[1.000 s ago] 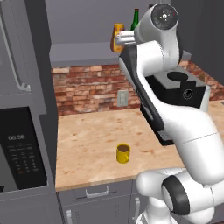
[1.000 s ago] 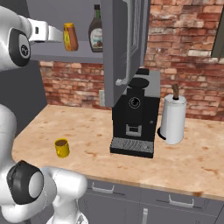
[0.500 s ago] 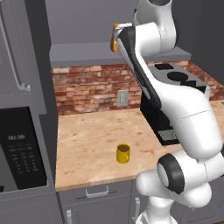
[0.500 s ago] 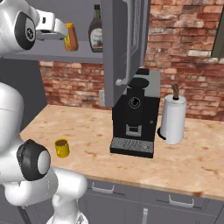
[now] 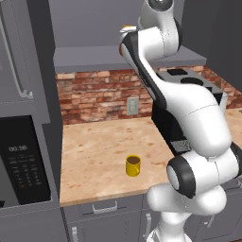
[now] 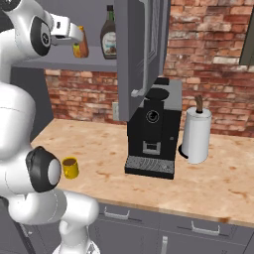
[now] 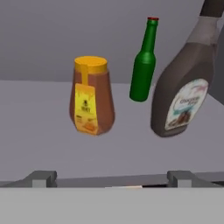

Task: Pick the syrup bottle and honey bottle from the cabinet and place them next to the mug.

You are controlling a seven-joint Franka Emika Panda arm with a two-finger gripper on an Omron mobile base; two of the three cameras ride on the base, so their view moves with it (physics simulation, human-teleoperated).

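The cabinet [image 6: 59, 63] sits at the top left of the right base view. On its shelf the syrup bottle [image 7: 183, 94] stands right of the honey bottle [image 7: 91, 96]. The mug [image 5: 133, 166] waits on the tabletop [image 5: 94, 160]. The tool [image 7: 111, 177] is wide open, holding nothing. It should go straight in around the honey bottle's middle, then squeeze gently.

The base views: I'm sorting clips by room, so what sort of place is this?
A kitchen, rendered rather than real. A wooden counter runs along a brick wall, with a black coffee machine and a paper towel roll on it, and a microwave to the side.
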